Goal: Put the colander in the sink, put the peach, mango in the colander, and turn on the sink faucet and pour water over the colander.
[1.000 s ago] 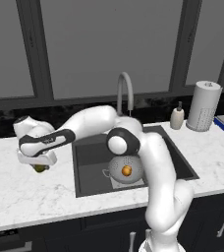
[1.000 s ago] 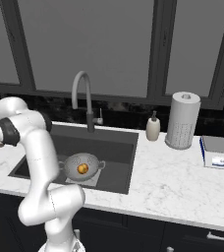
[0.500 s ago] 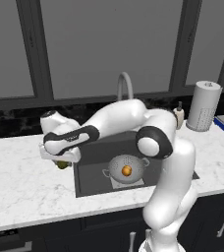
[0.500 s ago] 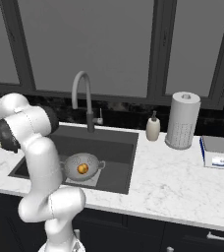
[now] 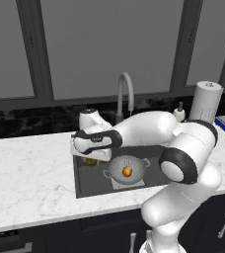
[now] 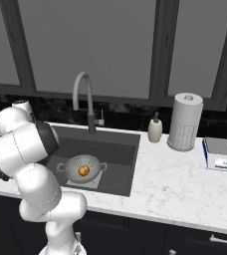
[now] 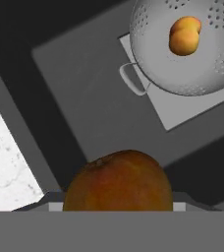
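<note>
The sink [image 5: 87, 180], a wide dark basin set in the pale counter, is seen with the colander [image 5: 127, 168] already resting on the light square patch of its floor, and a round orange peach [image 5: 127, 171] lies inside that grey perforated bowl. The step in hand is judged to be the carrying of the mango [image 7: 118, 181] to the colander: the gripper [image 5: 91, 159] is held over the left part of the sink, closed on the fruit, which bulges large between the jaws in the hand view. There the mango is shown as a rounded oval, brownish orange at its top and shaded toward olive on its flank; from the left base view only a greenish sliver is seen under the hand. The next move is expected to call for a short sideways carry until the fruit hangs over the bowl, clear of the near loop handle [image 7: 133, 78], before it is released; the sink faucet [image 6: 83, 99] remains to be turned on afterwards.
</note>
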Available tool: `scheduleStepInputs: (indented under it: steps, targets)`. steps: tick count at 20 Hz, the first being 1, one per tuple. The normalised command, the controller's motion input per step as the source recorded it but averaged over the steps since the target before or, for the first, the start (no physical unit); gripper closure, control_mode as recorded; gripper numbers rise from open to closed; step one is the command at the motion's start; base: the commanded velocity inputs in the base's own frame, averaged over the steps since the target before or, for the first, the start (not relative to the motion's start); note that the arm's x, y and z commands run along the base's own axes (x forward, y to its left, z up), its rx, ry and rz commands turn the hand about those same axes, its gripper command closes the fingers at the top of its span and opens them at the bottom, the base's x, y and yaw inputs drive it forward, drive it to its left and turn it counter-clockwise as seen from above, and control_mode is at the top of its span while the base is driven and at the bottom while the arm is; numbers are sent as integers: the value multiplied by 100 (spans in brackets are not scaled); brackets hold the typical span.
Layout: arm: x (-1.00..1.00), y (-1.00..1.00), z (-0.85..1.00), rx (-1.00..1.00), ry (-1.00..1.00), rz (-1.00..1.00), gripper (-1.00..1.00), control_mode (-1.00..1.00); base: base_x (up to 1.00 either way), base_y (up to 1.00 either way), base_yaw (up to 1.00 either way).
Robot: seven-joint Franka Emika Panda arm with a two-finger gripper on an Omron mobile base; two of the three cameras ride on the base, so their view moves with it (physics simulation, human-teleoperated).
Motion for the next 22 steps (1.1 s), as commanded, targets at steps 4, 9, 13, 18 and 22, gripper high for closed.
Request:
scheduleStepInputs:
  steps: [4, 9, 13, 18, 22]
  targets:
    - [0, -100, 0, 5, 0, 6, 100, -100, 0, 0, 0]
    - [0, -79, -8, 1, 0, 10, 100, -100, 0, 0, 0]
    - [8, -43, -27, 0, 0, 8, 100, -100, 0, 0, 0]
    - [23, -34, -34, 0, 0, 5, 100, -100, 0, 0, 0]
    - [26, -31, -40, 0, 0, 3, 100, -100, 0, 0, 0]
